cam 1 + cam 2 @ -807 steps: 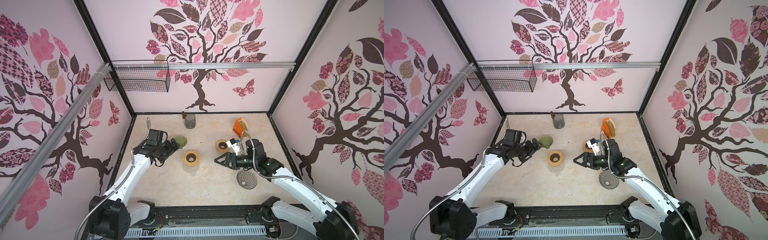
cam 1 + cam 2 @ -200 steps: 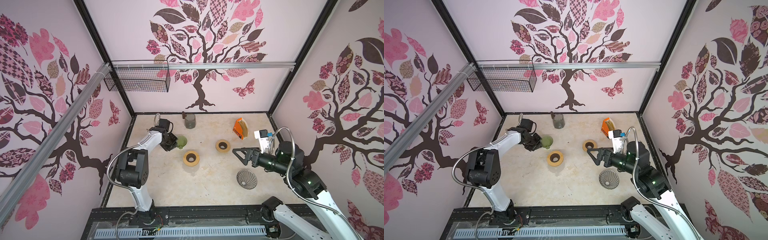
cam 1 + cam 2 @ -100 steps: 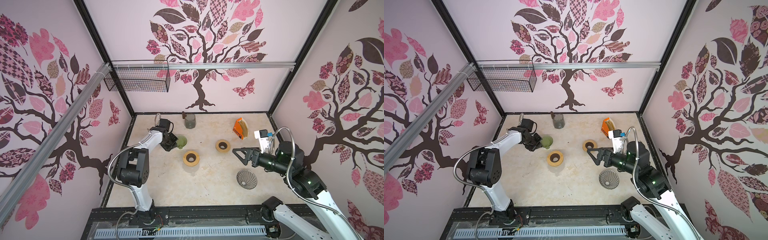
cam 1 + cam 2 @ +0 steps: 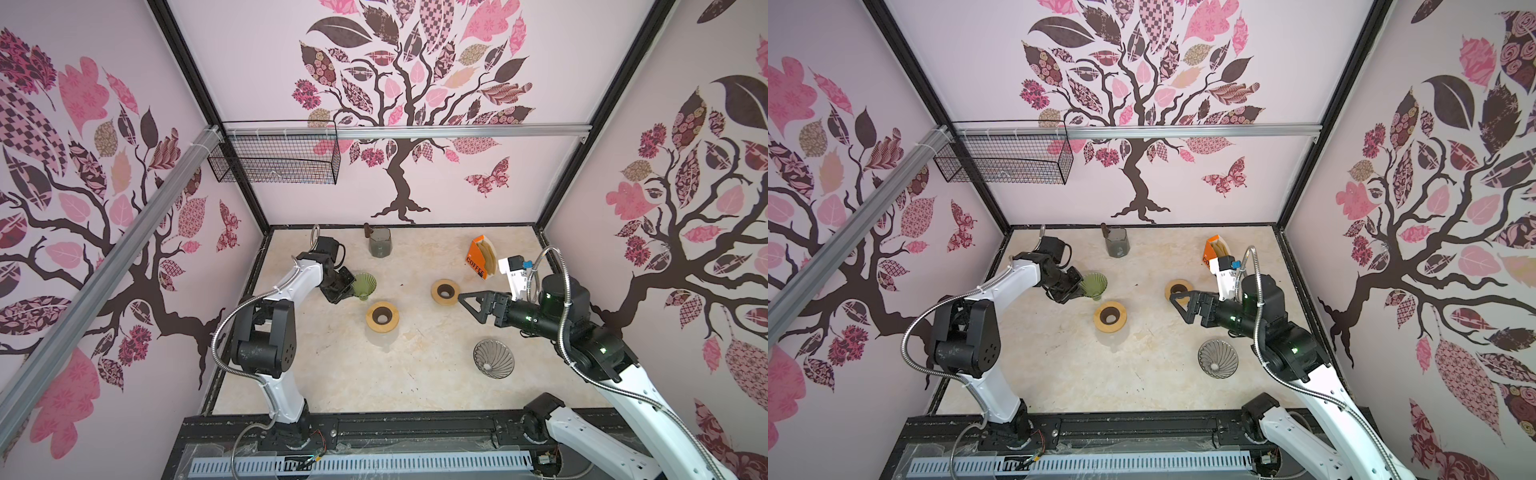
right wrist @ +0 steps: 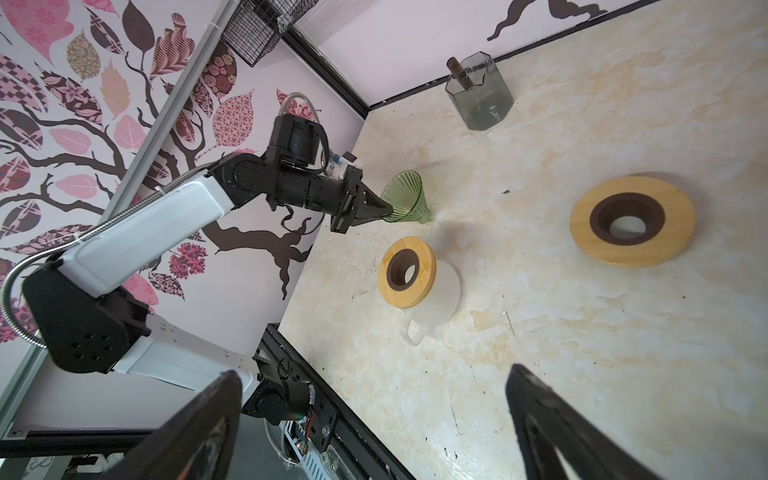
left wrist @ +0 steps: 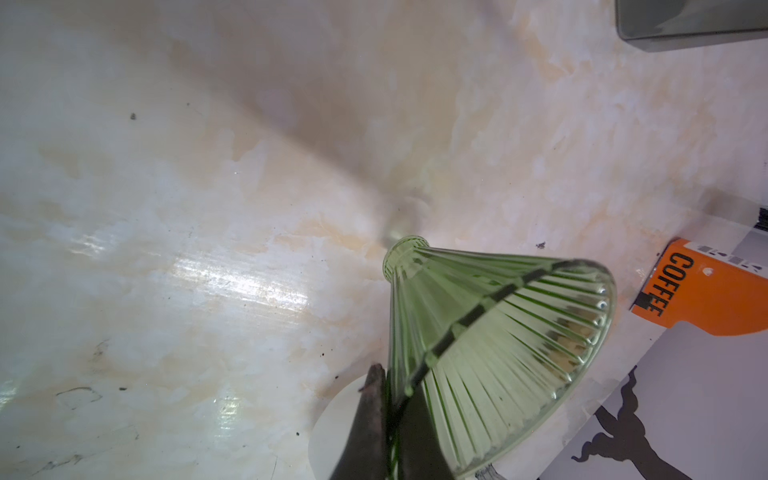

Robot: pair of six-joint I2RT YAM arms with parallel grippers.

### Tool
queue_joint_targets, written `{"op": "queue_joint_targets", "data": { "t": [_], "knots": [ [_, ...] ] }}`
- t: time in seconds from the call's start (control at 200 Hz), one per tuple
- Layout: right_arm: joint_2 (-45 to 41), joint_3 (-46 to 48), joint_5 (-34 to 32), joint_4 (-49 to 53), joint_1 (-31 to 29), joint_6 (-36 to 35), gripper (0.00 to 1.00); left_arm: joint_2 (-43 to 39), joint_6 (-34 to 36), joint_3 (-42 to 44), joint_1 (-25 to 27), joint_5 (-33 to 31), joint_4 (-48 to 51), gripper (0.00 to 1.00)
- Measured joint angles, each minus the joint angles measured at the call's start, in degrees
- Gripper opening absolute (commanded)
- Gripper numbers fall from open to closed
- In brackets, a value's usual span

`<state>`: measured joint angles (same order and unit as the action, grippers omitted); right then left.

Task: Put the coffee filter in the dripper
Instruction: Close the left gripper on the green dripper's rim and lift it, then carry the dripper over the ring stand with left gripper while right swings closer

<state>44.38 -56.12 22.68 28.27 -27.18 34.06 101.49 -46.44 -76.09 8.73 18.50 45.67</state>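
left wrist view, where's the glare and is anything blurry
In the left wrist view, bright glare washes out a patch of the tabletop; a soft diagonal shadow runs to the green dripper, which is sharp; the fingertips at the frame's edge are dark and blurred.

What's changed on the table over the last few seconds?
The left gripper has closed on the rim of the green dripper after its arm swung round. The right gripper, open, pulled back toward its side. The green dripper, both wooden rings, the grey dripper, the filter box and the glass jar stayed put.
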Motion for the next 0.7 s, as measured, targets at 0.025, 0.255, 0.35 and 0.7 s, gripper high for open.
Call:
{"op": "queue_joint_targets", "data": {
  "t": [0.025, 0.255, 0.35, 0.7],
  "knots": [
    [0.5, -0.2, -0.2, 0.2, 0.0, 0.0, 1.00, -0.6, 0.2, 0.0, -0.2, 0.2, 0.2, 0.00],
    [5.3, -5.2, -2.0, 0.9, 0.0, 0.2, 1.00, -6.0, 2.3, 0.0, -2.8, 2.7, 2.2, 0.00],
    [8.1, -8.7, -3.3, 1.2, 0.0, 0.2, 1.00, -7.6, 3.0, 0.0, -3.2, 4.1, 3.7, 0.00],
    [24.3, -25.2, -9.8, 1.1, 0.0, 0.9, 1.00, -15.3, 1.2, -0.5, -2.3, 7.8, 6.6, 0.00]
  ]
}}
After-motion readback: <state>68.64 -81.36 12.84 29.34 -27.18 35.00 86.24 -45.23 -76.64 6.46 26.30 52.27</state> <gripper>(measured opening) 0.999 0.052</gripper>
